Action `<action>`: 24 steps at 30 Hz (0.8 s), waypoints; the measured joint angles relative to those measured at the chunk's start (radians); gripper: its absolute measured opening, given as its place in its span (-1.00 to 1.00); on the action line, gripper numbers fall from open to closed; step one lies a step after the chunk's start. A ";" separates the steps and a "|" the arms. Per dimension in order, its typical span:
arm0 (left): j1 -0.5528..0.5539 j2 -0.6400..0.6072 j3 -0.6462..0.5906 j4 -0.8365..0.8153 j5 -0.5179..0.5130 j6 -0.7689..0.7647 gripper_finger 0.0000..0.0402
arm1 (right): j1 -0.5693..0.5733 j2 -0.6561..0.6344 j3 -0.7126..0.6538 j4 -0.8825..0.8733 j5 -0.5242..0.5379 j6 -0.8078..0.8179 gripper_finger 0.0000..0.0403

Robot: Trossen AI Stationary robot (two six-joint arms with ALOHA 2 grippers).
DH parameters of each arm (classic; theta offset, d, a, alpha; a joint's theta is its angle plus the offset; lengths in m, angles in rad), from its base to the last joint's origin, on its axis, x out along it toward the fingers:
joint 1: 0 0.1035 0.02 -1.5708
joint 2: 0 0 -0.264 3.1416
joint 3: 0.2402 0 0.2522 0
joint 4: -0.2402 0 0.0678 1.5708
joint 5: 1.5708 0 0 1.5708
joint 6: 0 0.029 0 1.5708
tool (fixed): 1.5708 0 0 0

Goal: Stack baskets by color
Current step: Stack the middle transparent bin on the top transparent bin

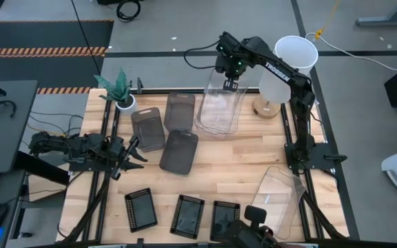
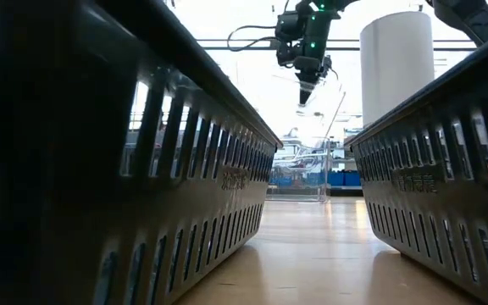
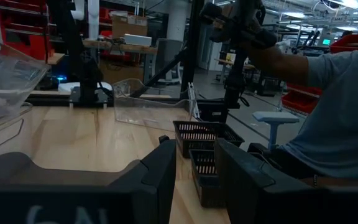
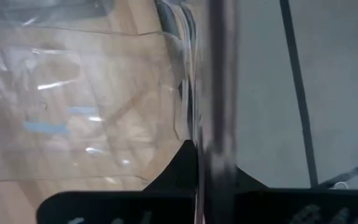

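Note:
A large clear basket (image 1: 219, 109) is at the table's far middle, with my right gripper (image 1: 230, 84) shut on its far end; the low view shows the gripper (image 2: 305, 95) above the clear walls (image 2: 322, 161). A second clear basket (image 1: 278, 196) lies at the near right. Three smoky grey baskets (image 1: 179, 150) lie left of centre. Three black mesh baskets (image 1: 187, 215) line the near edge. My left gripper (image 1: 133, 151) rests open at the table's left side, touching nothing. My right gripper pinches the clear basket's far wall at its rim (image 4: 194, 124) between its two fingers, one on each face of the wall. The fingers come from above, slanting down. The basket is below them; whether its lower end touches the table cannot be told.
A tall white cylinder (image 1: 296, 52) stands at the far right corner on a round wooden base (image 1: 267, 107). A small potted green plant (image 1: 120, 89) sits at the far left. Bare wood lies mid-table (image 1: 233, 165). A person sits beyond the table's near right (image 3: 334, 112).

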 joint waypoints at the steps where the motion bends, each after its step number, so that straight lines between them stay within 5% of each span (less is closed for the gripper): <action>1: 0.000 0.000 0.000 0.000 0.000 0.000 -0.42 | -0.001 0.004 -0.003 0.003 -0.003 0.000 -0.99; 24: 0.000 0.000 0.000 -0.001 0.000 0.000 -0.42 | 0.029 0.090 -0.059 -0.060 -0.022 0.005 -0.95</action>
